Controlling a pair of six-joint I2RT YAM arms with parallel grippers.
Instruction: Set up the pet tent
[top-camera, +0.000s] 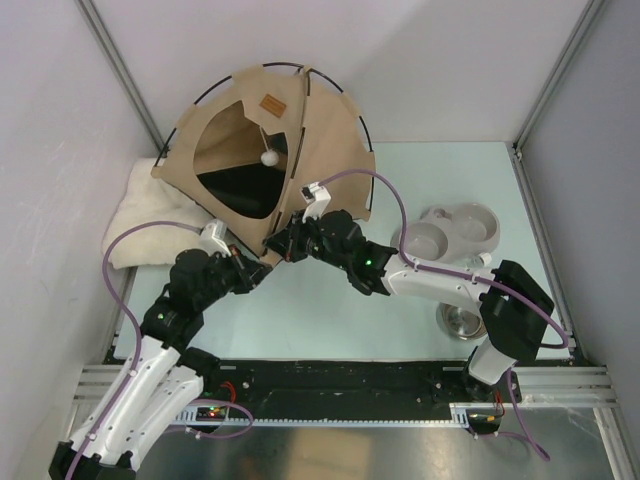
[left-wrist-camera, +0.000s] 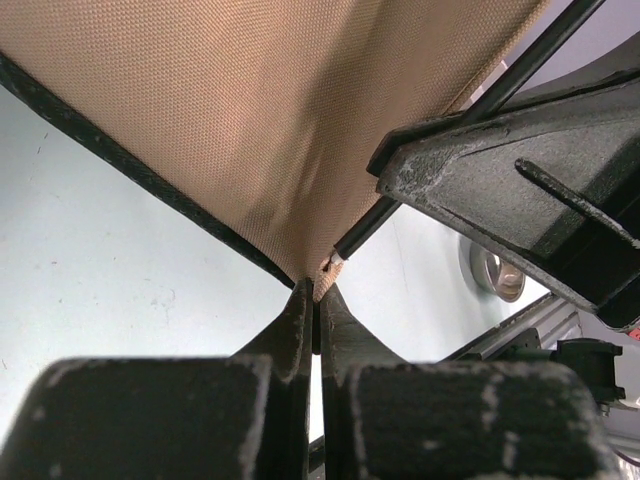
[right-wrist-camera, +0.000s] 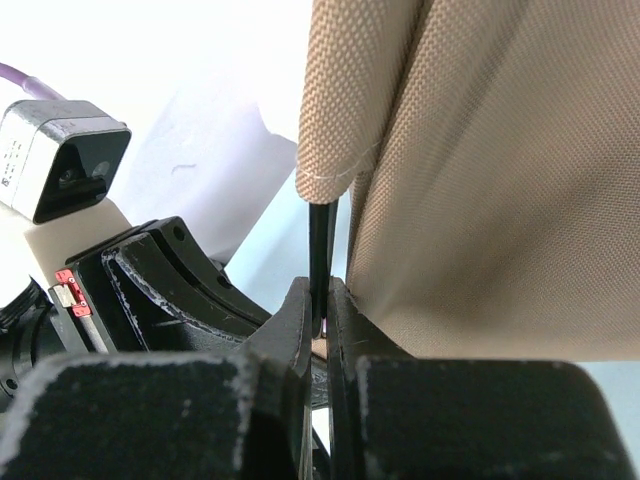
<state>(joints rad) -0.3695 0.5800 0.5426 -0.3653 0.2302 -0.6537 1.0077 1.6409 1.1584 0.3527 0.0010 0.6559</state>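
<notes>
Finding: left tool clamped on pet tent corner hem; right tool clamped on pole. Advise: hold corner taut, steer pole tip squarely in.

Left gripper tight on pet tent corner

— What sits left of the left pincer?
— A fluffy white cushion, near it on the surface.
— And right of the right pincer?
— A grey twin-bowl stand, well apart; a steel bowl closer to the near edge.
</notes>
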